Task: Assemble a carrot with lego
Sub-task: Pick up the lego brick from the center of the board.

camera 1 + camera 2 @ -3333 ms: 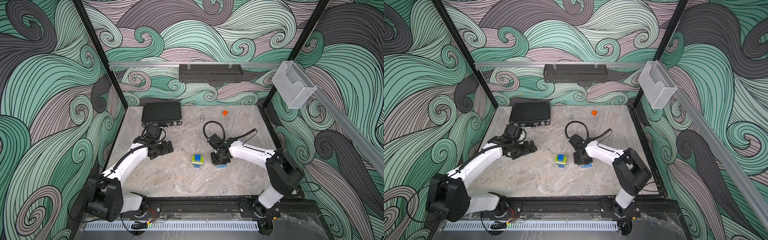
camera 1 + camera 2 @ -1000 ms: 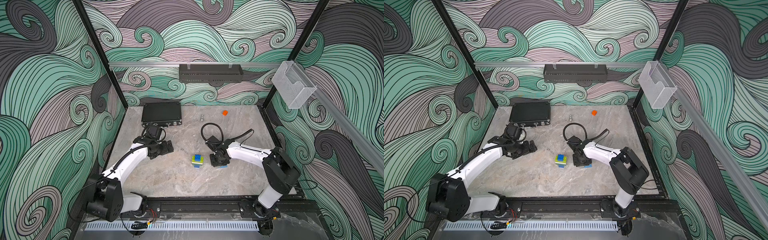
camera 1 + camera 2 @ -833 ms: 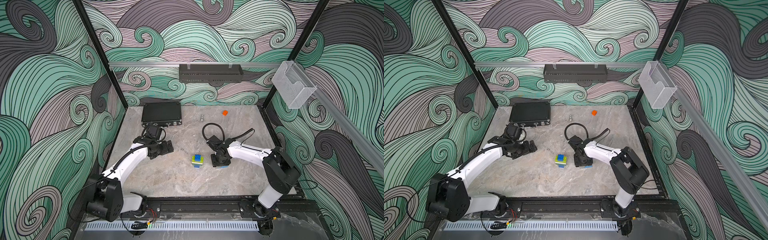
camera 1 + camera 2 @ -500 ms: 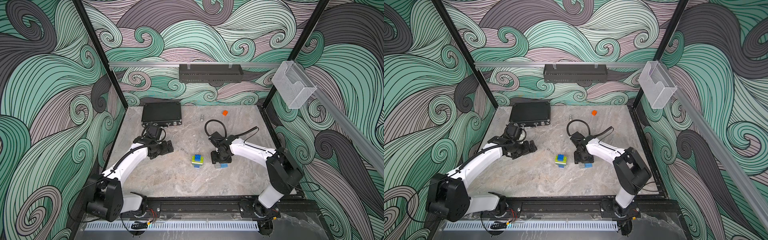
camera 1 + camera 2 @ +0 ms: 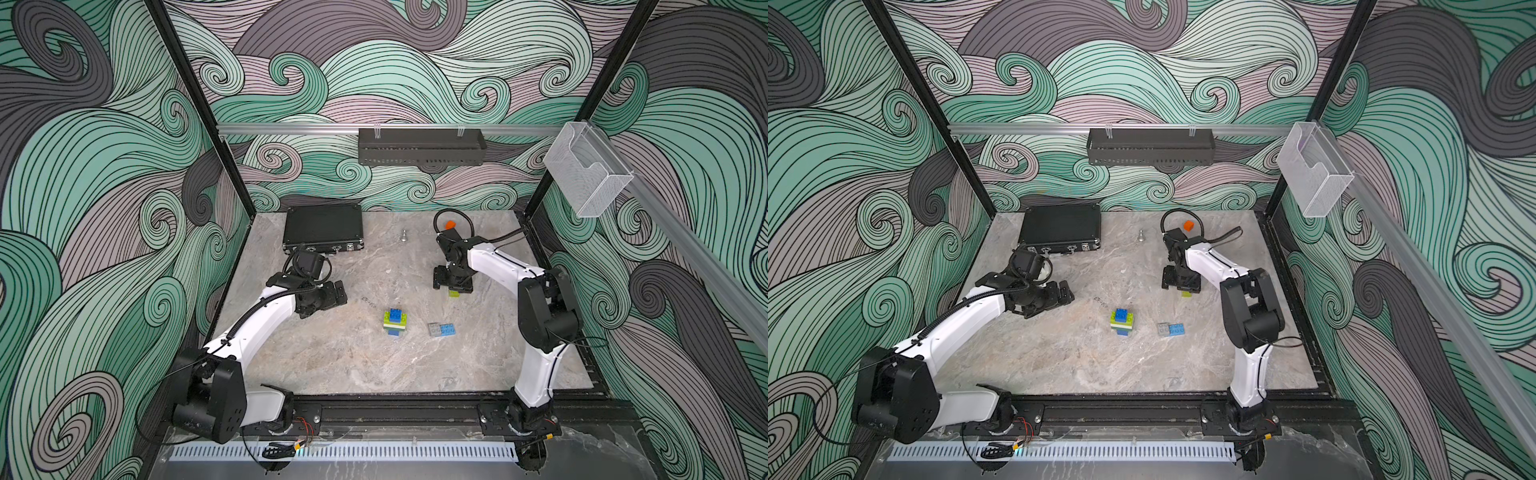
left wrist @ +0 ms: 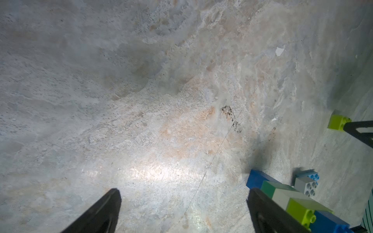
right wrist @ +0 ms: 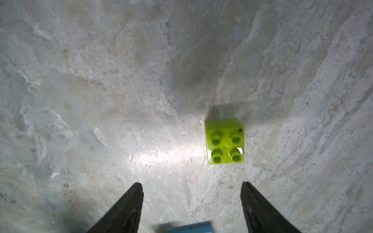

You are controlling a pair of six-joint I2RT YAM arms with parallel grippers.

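Table: grey stone.
Carrot: half built, in the middle of the table.
Right gripper: jaws apart, empty.
Lime brick: loose, just ahead of those jaws.
Left gripper: jaws wide apart, empty.

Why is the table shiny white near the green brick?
In the right wrist view it is glare on the table beside the lime brick; the left wrist view has a similar patch; the light blue brick in the right wrist view is cut off by the bottom edge.
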